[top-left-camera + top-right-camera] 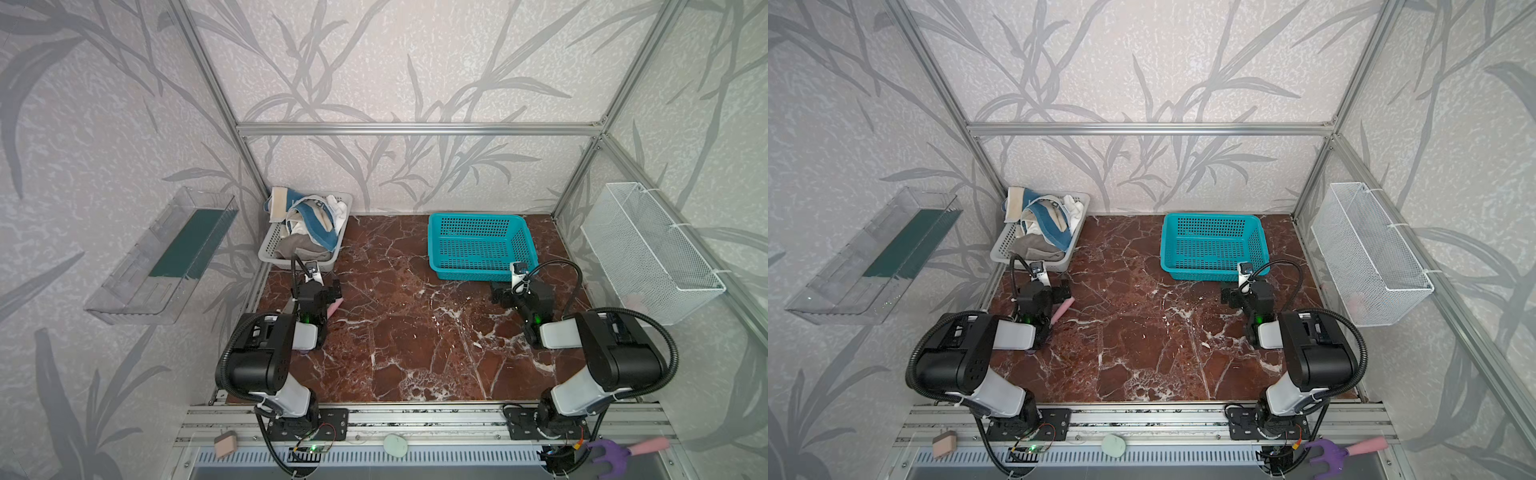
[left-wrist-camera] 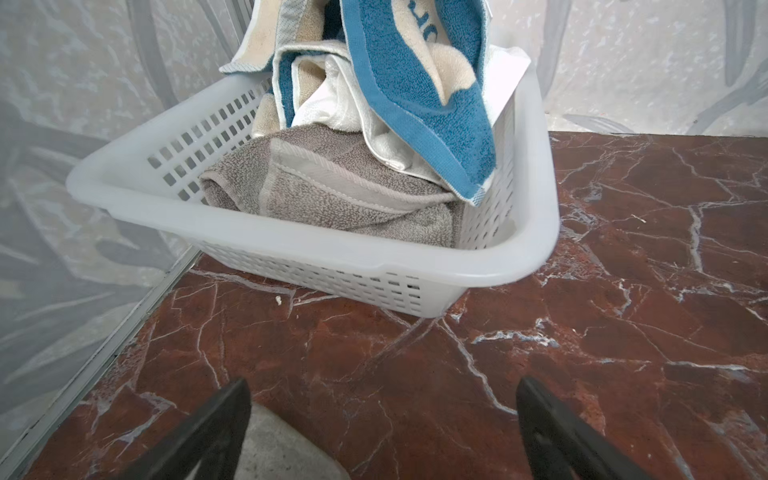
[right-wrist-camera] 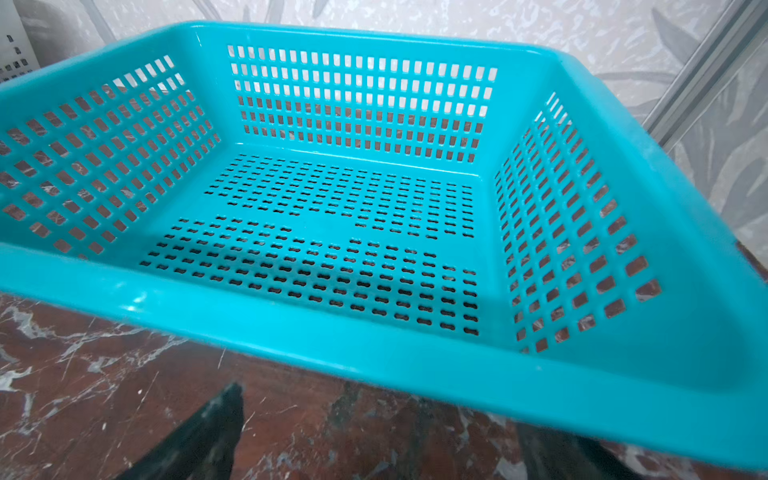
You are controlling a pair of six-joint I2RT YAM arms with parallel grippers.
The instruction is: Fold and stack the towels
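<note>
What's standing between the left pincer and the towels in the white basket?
Only the near wall of the white basket: it rises between the open left pincer and the grey towel, low in the pile. The blue-and-cream towel on top shows above the rim, reachable from over it, I'd judge.

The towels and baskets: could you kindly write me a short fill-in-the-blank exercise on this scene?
1. The teal basket is ____.
2. In the pale basket, the grey towel lies ____ the blue-and-cream towel.
3. The left gripper and the right gripper both stand ____, holding nothing.
Missing words: empty; under; open.
</note>
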